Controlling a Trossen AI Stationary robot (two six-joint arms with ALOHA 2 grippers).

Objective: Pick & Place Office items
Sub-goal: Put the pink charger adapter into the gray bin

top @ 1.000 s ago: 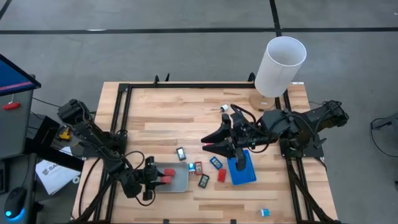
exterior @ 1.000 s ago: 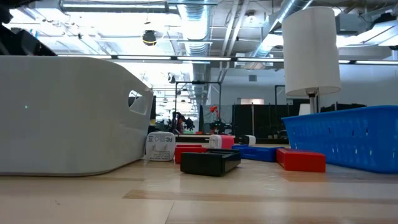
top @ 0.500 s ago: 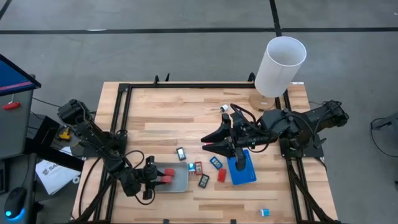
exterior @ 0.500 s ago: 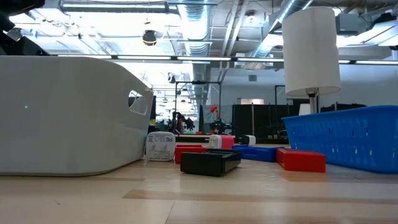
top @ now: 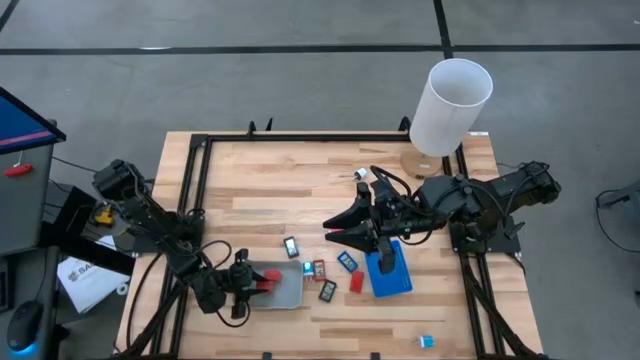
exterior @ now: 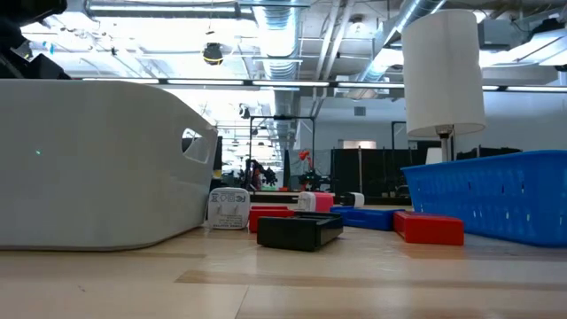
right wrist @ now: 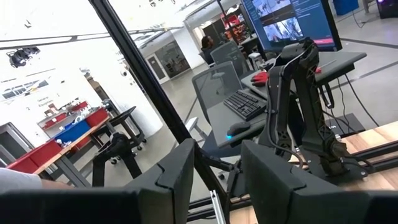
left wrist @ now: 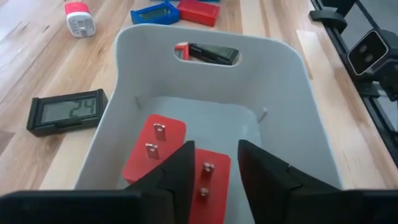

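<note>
1. High view, looking straight down on a pale wooden table (top: pixel 270 175): the left gripper (top: pixel 262 283) reaches over the near end of a shallow grey plastic tray (top: pixel 287 285) at the table's front left, with red rectangular blocks (top: pixel 270 280) at its fingertips. The right gripper (top: pixel 333 232) hangs over the middle of the table, close to a shallow blue plastic tray (top: pixel 392 275). Between the two trays lie small flat black rectangles with pale or blue faces (top: pixel 291 247) and one loose red block (top: pixel 356 282). A tiny cyan bit (top: pixel 426 342) lies apart near the front edge. A tall white cylinder (top: pixel 450 105) stands at the far right corner.

2. Low view, level with the tabletop: the grey tray's wall (exterior: pixel 97 164) fills the left side and the blue tray's slotted wall (exterior: pixel 492 195) the right. Between them rest a black rectangle (exterior: pixel 299 232), a red block (exterior: pixel 429 228) and a small white piece (exterior: pixel 229 208).

3. Left wrist view: the left claw's two dark fingers (left wrist: pixel 180 177) stand partly open just above two red blocks with metal prongs (left wrist: pixel 155 149) lying inside the grey tray; whether they grip one I cannot tell. A black rectangle with a pale number display (left wrist: pixel 67 112) lies outside the tray wall.

4. Right wrist view: the right claw's fingers (right wrist: pixel 177 171) stand a little apart with nothing between them, pointing into the room, where a desk with a keyboard (right wrist: pixel 245 104) and a screen (right wrist: pixel 292 22) shows.
</note>
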